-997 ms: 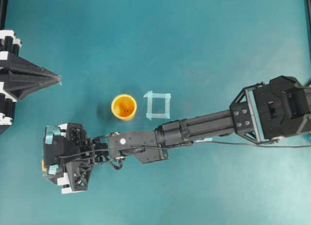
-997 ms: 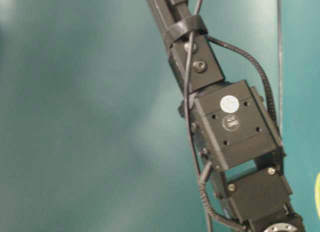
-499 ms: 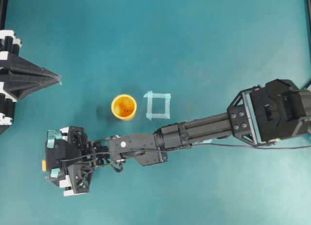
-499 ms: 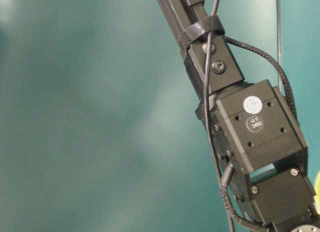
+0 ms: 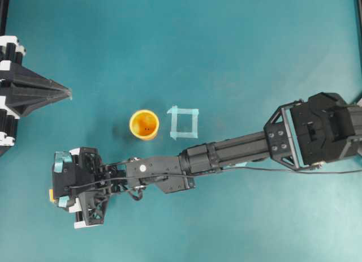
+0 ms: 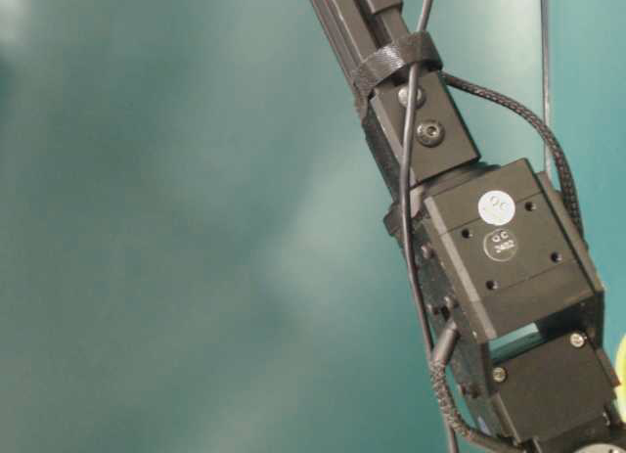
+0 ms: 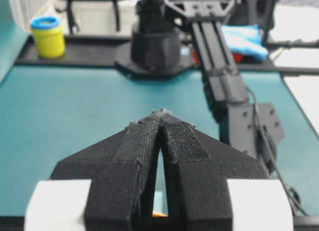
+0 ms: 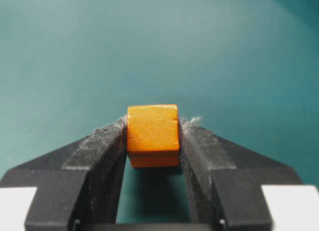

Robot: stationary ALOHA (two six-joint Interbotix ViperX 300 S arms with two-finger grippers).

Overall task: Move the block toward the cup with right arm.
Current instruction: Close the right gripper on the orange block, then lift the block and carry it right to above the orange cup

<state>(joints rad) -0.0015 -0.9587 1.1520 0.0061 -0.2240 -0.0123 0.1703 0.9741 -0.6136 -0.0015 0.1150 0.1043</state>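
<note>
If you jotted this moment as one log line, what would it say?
right gripper: shut on block | cup: upright, apart from block | left gripper: shut, idle

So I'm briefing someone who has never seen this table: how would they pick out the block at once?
Start from the teal table and follow the long black right arm to its gripper at the lower left, below and left of the yellow cup. The block sits between that gripper's fingers. It is a small plain orange cube, solid, far smaller than the cup.
</note>
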